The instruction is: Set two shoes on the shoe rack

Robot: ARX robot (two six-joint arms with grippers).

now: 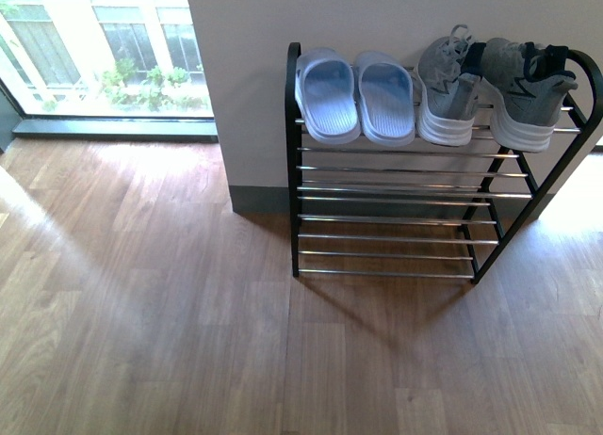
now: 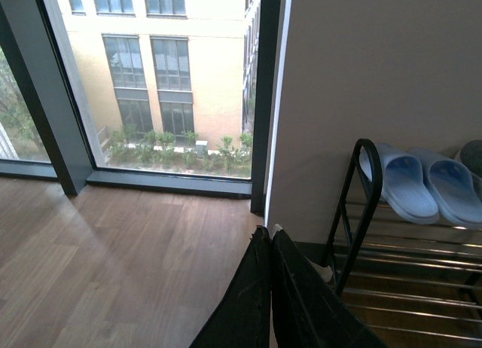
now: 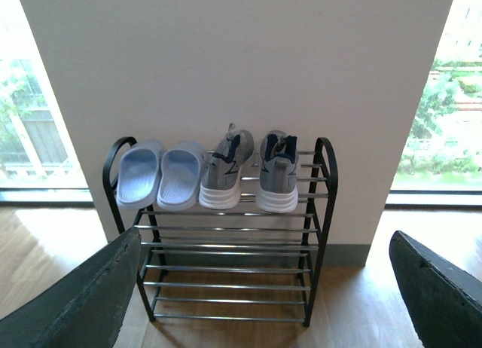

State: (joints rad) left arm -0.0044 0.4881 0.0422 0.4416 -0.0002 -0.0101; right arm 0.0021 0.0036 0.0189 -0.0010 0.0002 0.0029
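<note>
Front view: neither arm visible. Shoe rack [image 1: 396, 209] stands on wood floor [image 1: 141, 313] against pale wall [image 1: 377, 11], black arched side frames, silver rods as tiers. Top tier holds 4 items in a row. From the left end: 2 pale blue slide slippers [image 1: 356, 96], side by side, then 2 grey knit sneakers [image 1: 490, 91] w/ white soles, heels toward camera. Right sneaker sits close to the right arch. Lower tiers bare rods.

Right wrist view: looks at the rack [image 3: 226, 235] head-on from further back. Confirms same order, slippers [image 3: 162, 175] then sneakers [image 3: 252, 171], all on top tier; navy lining visible at sneaker collars, not clear in front view. Windows show on both sides of the wall here; front view shows only the one on the left. Right gripper [image 3: 263, 303]: two dark fingers [image 3: 75, 303] at the picture's lower corners, wide apart, nothing between. Released.

Left wrist view: points mostly at window [image 2: 166, 77] and a building outside; only the left end of rack [image 2: 361, 212] and the slippers [image 2: 425, 182] in frame, plus a sliver of grey at the edge, prob. a sneaker. Left gripper [image 2: 270, 288]: fingers pressed together, nothing held. Clenched, empty.
</note>
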